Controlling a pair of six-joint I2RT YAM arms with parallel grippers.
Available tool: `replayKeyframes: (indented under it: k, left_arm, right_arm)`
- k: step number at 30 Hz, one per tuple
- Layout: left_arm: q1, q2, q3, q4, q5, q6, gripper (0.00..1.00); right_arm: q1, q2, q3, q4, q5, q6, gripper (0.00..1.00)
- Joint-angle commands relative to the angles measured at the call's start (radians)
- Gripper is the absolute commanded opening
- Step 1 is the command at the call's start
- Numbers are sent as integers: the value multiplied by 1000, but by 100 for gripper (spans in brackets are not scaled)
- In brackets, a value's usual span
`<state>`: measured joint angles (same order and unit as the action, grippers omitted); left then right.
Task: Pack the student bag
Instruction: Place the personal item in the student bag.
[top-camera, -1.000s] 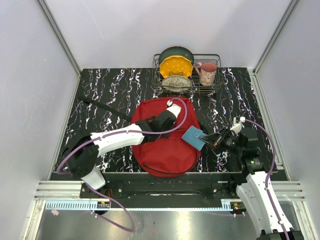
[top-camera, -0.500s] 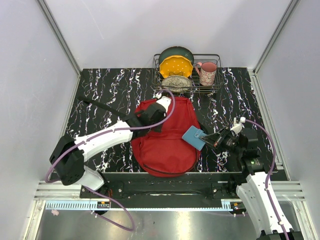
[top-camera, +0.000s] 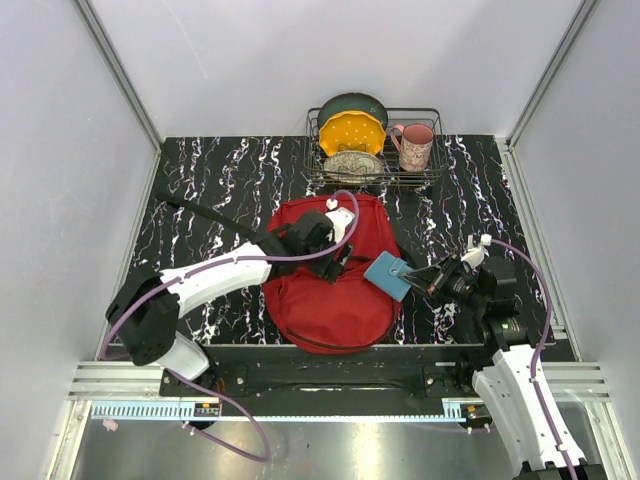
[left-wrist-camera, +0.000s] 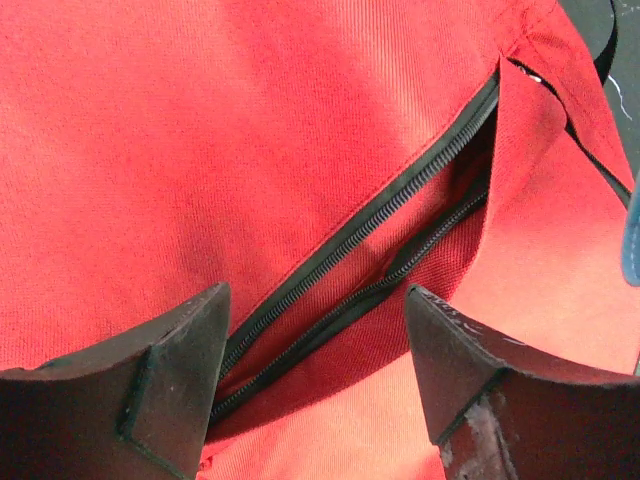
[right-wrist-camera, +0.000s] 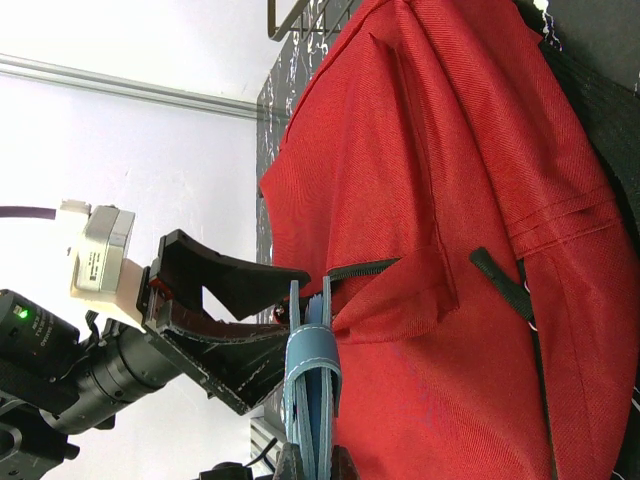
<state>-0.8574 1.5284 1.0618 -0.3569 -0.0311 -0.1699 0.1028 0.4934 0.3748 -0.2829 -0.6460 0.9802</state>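
1. On the black marbled table (top-camera: 220, 180), the student bag (top-camera: 330, 290) lies flat between the two arms. Its zipper (left-wrist-camera: 400, 195) is open only as a narrow slit, and the dark inside hardly shows.
2. Over this slit hangs the left gripper (left-wrist-camera: 315, 330). Its fingers are spread wide with nothing between them. I cannot tell whether they touch the fabric.
3. At the right side of the bag, the right gripper (top-camera: 425, 277) is clenched on one edge of a flat blue notebook (top-camera: 387, 275), which is held up over the edge of the red fabric.
4. Risk: if the left fingers close too deep, they may pinch both sides of the slit together. The mouth would then shut instead of lifting open.
5. Risk: the opening looks narrow for the notebook. A corner could catch on the zipper teeth or on the loose flap, and the notebook would push the soft bag instead of entering.
6. Risk: the bag is not fixed, so such a push may slide it toward the left arm.
7. Risk: the notebook is held by one edge only, so it may turn in the grip on contact.
8. Risk: both grippers aim at the same small place and could hit each other.
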Motion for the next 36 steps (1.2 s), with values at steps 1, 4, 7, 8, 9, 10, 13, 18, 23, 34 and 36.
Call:
replayKeyframes:
  k: [1, 4, 7, 8, 9, 10, 13, 18, 23, 34, 36]
  left_arm:
    - [-6, -50, -33, 44, 65, 36, 75]
    - [-8, -13, -26, 29, -19, 18, 75]
    - [-14, 15, -25, 41, -120, -17, 75]
    - [-15, 25, -20, 45, -151, -28, 75]
    - [-14, 30, -19, 49, -206, -39, 75]
    - [-15, 35, -17, 58, -228, -51, 75]
    - [-19, 50, -8, 82, -293, -62, 75]
    - [-28, 65, -9, 121, -368, -63, 74]
    - [-29, 73, -29, 162, -386, -56, 60]
    - [-31, 55, -29, 167, -385, -59, 1]
    - [-29, 44, -20, 156, -388, -57, 0]
  right_arm:
    - [5, -7, 1, 40, 2, 3, 0]
    - [5, 2, 3, 48, 0, 3, 0]
    - [5, 8, 4, 53, -6, 3, 0]
    - [5, 8, 4, 51, -6, 3, 0]
    - [5, 8, 4, 53, -6, 3, 0]
    - [5, 8, 4, 53, -6, 3, 0]
    - [5, 4, 3, 53, -6, 6, 0]
    - [5, -6, 1, 48, -4, 8, 0]
    - [5, -7, -2, 47, -1, 9, 0]
    - [5, -12, -8, 45, 0, 9, 0]
    - [3, -13, -11, 44, 2, 12, 0]
